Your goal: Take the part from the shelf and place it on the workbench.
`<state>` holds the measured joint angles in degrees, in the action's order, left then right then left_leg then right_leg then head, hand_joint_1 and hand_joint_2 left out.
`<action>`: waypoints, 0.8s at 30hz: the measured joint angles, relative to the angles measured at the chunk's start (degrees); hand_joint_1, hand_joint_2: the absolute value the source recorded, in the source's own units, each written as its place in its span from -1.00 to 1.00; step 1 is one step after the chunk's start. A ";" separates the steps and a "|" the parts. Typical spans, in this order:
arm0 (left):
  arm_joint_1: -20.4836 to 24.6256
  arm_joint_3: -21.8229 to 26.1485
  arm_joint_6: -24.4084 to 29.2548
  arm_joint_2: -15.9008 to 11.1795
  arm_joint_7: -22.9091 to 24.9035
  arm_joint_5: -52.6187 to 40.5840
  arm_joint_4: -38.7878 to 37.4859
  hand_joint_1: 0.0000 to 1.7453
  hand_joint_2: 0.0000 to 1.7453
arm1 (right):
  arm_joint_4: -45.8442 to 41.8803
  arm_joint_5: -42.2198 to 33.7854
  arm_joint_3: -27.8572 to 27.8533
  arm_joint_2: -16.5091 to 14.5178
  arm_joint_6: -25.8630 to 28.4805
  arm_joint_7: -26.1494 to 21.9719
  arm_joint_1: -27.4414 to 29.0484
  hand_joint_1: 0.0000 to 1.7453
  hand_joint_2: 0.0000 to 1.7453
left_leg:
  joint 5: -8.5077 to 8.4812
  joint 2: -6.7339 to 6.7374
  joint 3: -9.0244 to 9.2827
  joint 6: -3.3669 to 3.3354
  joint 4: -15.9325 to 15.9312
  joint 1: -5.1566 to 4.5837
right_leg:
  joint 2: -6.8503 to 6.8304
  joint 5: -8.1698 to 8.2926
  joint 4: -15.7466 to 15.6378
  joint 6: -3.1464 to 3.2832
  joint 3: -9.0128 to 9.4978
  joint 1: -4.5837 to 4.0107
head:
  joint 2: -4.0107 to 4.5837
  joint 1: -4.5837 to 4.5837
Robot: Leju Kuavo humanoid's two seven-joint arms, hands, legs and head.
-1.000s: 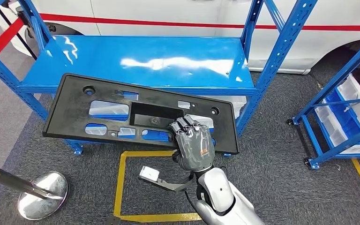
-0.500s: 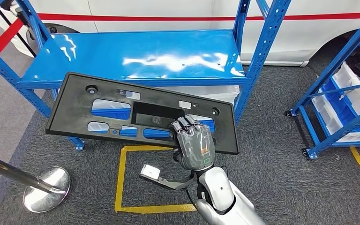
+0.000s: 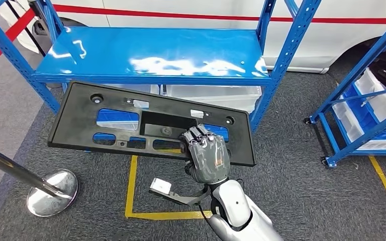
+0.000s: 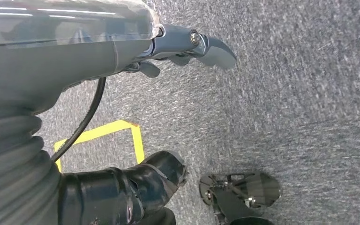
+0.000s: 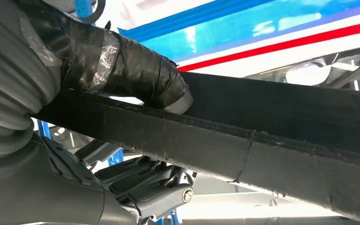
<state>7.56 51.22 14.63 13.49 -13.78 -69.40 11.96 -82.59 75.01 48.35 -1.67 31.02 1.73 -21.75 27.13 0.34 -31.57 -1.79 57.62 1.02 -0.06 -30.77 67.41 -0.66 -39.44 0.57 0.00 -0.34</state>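
Note:
The part [image 3: 75, 125] is a long black plastic panel with several cut-outs, held tilted in the air in front of the blue shelf [image 3: 151, 52] and above the floor. My right hand [image 3: 208, 158] grips its near edge toward the right end, fingers curled over the top. In the right wrist view the taped thumb [image 5: 136, 70] presses on one face of the panel [image 5: 272, 117] and the other fingers [image 5: 154, 187] lie under it. My left hand [image 4: 187, 44] hangs over grey carpet with nothing in it, its fingers apart.
A chrome stanchion base [image 3: 53, 193] stands on the floor at the left, beside yellow floor tape [image 3: 130, 186]. White bins [image 3: 216, 95] sit under the blue shelf. A second blue rack [image 3: 362, 115] with white bins stands at the right, and a white vehicle [image 3: 181, 7] behind.
The whole picture has shifted, so the camera moved; the shelf now shows a little farther off. The panel stays in my right hand's grip, unchanged.

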 joint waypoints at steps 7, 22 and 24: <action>-0.12 -0.01 0.24 0.10 0.07 -0.04 0.00 -1.00 1.00 | 0.01 -0.77 -0.03 0.04 0.01 -0.18 0.22 1.00 1.00 | -1.59 0.04 -2.56 0.29 0.81 -0.43 | 0.01 1.49 -4.23 1.01 6.80 -0.33 | 0.00 0.01; -0.30 0.00 0.38 0.09 0.28 0.21 0.00 -1.00 1.00 | 0.14 -1.73 -0.23 -0.04 0.19 -0.30 1.03 1.00 1.00 | -0.14 -0.50 -3.24 3.38 5.87 0.19 | 0.45 3.05 -8.54 2.59 7.52 -0.21 | 0.00 0.08; -0.29 0.01 0.36 0.04 0.23 0.32 0.00 -1.00 1.00 | 0.13 -1.74 -0.34 -0.04 0.26 -0.31 1.05 1.00 1.00 | -0.71 -0.91 -1.04 2.91 1.71 0.04 | 0.79 3.03 -8.19 2.08 7.12 -0.30 | 0.00 0.09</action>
<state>7.27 51.23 14.98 13.53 -13.55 -69.08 11.96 -82.46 73.28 48.01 -1.71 31.28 1.42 -20.70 26.42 -0.57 -32.62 1.11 59.33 1.06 0.73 -27.74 59.22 1.42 -32.33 0.27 0.00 -0.25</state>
